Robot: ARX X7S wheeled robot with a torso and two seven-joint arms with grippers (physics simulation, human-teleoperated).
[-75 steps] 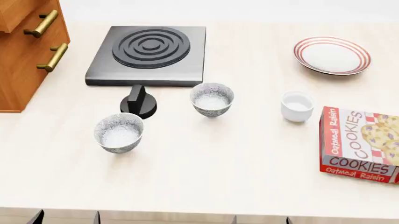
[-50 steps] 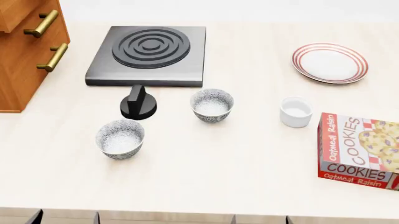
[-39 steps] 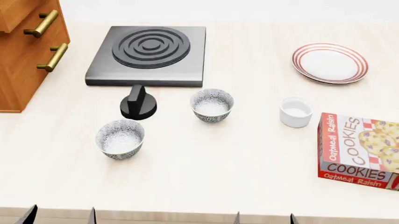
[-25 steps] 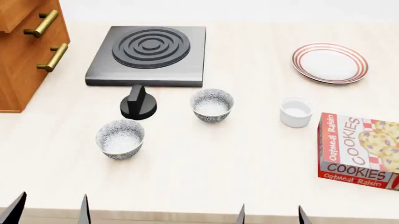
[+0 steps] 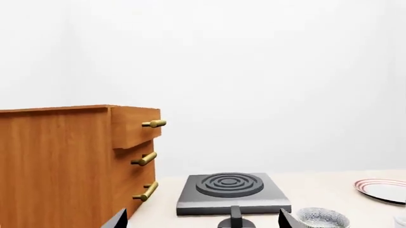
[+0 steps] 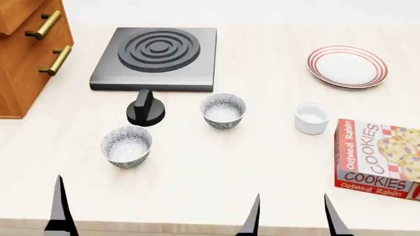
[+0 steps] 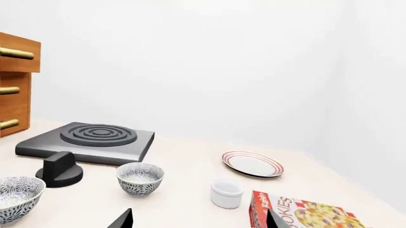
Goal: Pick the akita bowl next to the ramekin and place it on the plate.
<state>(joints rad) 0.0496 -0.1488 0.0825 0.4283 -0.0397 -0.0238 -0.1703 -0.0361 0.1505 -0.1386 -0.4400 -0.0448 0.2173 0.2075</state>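
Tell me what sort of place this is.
Probably a simulated kitchen counter: a hob with its knob, crockery such as the plate and ramekin, a cookie box, and a wooden drawer unit.

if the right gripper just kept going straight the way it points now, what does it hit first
Probably the ramekin. In the right wrist view it sits roughly centred between the right gripper fingertips, with bare counter before it. The akita bowl lies off to one side. Depth and gripper height are unclear, so it could pass over the cup.
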